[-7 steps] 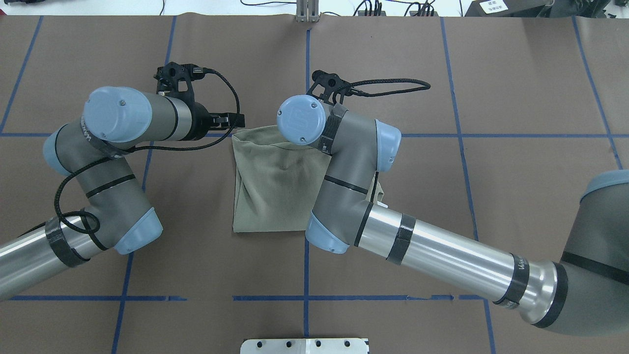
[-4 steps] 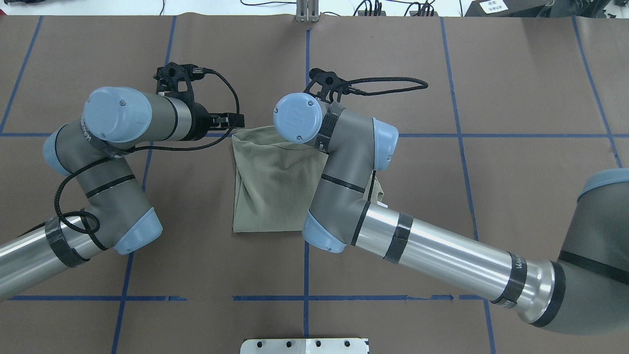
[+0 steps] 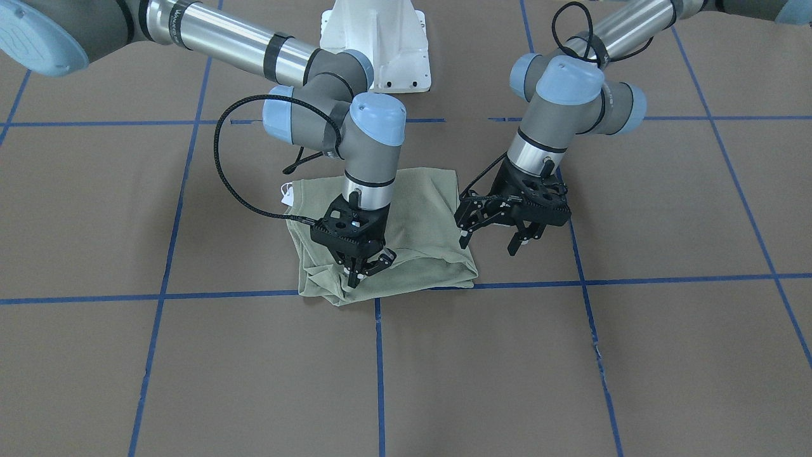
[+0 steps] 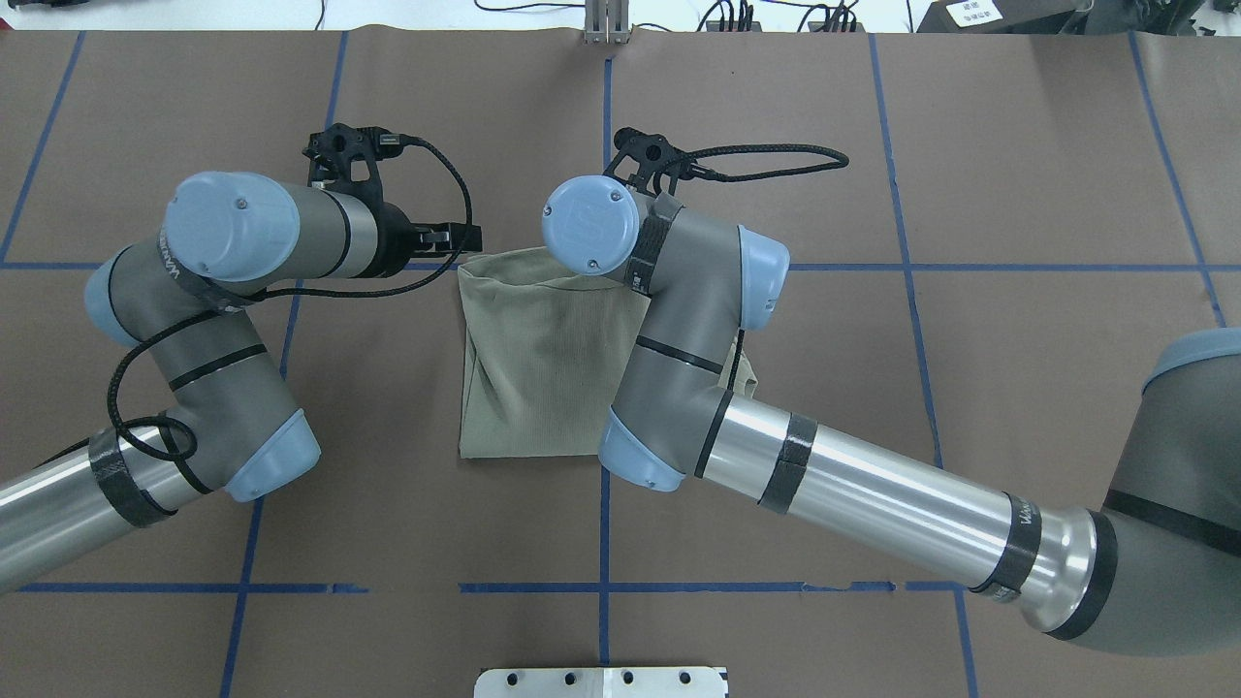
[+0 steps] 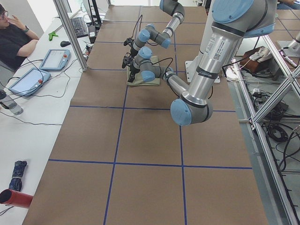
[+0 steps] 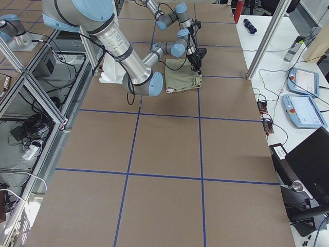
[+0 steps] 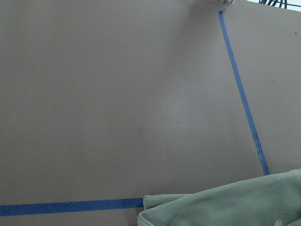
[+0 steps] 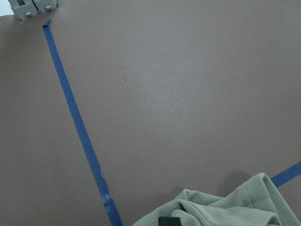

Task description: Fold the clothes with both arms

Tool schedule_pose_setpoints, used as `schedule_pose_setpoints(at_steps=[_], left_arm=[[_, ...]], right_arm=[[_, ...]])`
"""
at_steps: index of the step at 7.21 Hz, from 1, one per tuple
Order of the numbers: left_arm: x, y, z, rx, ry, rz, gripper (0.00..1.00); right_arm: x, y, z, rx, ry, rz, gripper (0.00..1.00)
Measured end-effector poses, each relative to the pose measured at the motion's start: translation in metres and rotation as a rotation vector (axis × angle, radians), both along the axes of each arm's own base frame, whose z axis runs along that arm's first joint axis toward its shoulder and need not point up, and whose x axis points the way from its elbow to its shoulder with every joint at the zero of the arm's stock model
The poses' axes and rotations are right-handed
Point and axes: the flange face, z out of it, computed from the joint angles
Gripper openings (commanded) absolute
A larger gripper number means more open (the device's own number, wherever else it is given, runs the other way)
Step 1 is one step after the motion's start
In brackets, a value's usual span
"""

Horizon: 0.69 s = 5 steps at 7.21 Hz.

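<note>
Shirt (image 3: 425,216) lies folded into a near-square packet mid-desk (image 3: 571,355). It looks slightly wider across than deep, though the right arm (image 4: 698,388) hides part of it from above. Its white tag (image 3: 287,192) pokes out at the corner nearest the robot, on the right-arm side. The rumpled, loose edge faces away from the robot, by the blue tape line (image 3: 222,296).

Right jaws stand on that far edge, narrowed onto a raised pinch of fabric. Left jaws hang wide and empty over bare desk, just beside the packet's left edge near its far corner, not touching.

I judge the next fold turns on that gap: the cloth lies to the right of the left jaws, so the left arm (image 3: 558,95) must shift inward to take the matching corner.
</note>
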Motion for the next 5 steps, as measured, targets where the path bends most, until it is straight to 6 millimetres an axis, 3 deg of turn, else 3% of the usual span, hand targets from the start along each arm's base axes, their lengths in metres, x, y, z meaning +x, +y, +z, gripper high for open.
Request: schedule_pose_setpoints(at_steps=[4,5], left_arm=[[-0.002,0.001,-0.002,-0.001,0.008,-0.003,1.0],[-0.003,0.001,-0.001,-0.003,0.007,-0.004,1.0]], right_arm=[[0.005,-0.024,0.029,-0.029,0.057,0.036,0.0],[0.006,-0.026,0.032,-0.027,0.068,0.039,0.14]])
